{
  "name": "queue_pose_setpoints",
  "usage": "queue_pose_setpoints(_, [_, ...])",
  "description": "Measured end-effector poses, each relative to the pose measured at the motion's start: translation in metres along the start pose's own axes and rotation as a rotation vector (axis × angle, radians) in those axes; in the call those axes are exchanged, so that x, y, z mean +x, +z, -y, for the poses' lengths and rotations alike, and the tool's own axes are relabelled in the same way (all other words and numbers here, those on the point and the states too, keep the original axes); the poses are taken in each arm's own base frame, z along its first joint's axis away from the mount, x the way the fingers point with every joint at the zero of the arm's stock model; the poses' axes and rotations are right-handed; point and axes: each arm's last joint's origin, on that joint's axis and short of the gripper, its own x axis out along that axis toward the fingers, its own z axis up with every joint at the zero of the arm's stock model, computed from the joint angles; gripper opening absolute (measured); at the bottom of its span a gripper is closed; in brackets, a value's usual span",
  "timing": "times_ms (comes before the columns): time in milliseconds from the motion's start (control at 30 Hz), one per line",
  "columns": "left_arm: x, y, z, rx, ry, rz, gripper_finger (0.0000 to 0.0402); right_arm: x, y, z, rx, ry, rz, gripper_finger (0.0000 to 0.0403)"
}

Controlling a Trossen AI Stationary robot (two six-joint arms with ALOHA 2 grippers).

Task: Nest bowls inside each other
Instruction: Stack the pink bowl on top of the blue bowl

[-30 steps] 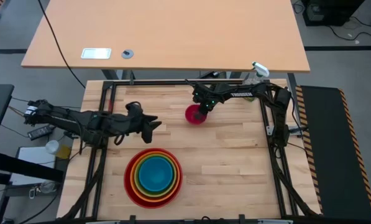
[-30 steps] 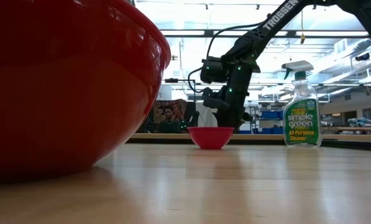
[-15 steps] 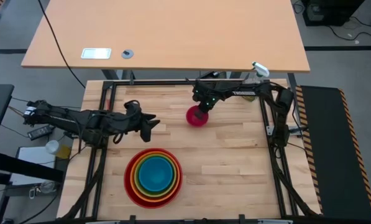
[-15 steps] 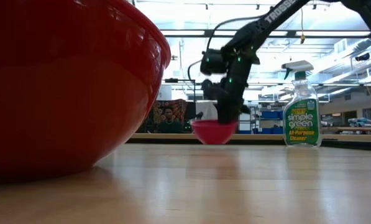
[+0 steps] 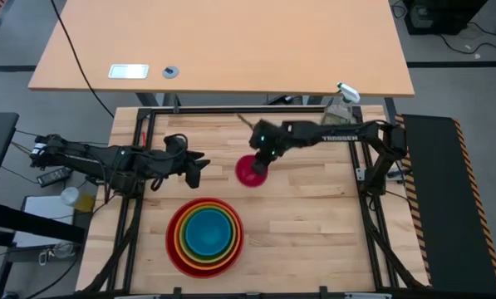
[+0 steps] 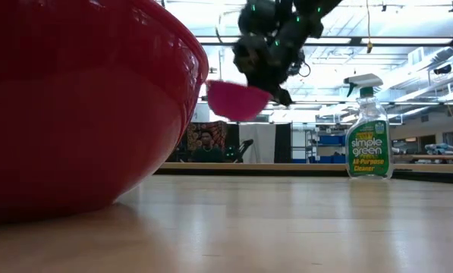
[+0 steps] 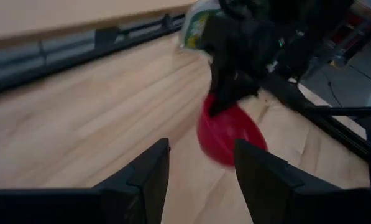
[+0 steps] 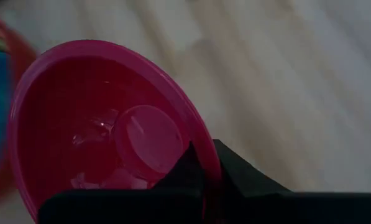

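Low view: right gripper [image 6: 265,78] clamps pink bowl [image 6: 236,99] rim, held above table; left gripper [image 5: 199,169] out of sight.

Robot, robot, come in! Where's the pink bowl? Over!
Right gripper shut on pink bowl, lifted off table. Left gripper open, waiting beside. Stack has five bowls. Nothing between.

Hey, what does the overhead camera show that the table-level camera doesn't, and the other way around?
Only the high view shows the left gripper open beside the stack, and the blue bowl innermost in it. Only the low view shows the pink bowl lifted clear of the table, plus the spray bottle's label. Both show the right gripper shut on the pink bowl's rim and the red bowl.
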Motion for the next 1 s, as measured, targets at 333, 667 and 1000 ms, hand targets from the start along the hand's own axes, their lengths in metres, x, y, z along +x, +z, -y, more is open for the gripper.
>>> queue_pose_setpoints(333, [-0.021,0.000,0.018,0.325,-0.226,0.044,0.0181,0.002,-0.012,-0.091,0.134,0.091,0.318,0.0021])
queue_pose_setpoints(667, [-0.062,0.015,-0.003,0.366,-0.365,0.110,0.0181,-0.003,-0.026,-0.128,0.272,0.090,0.513,0.0022])
queue_pose_setpoints(1000, [-0.075,0.017,-0.010,0.352,-0.505,0.081,0.0181,-0.007,-0.042,-0.155,0.304,0.120,0.594,0.0022])
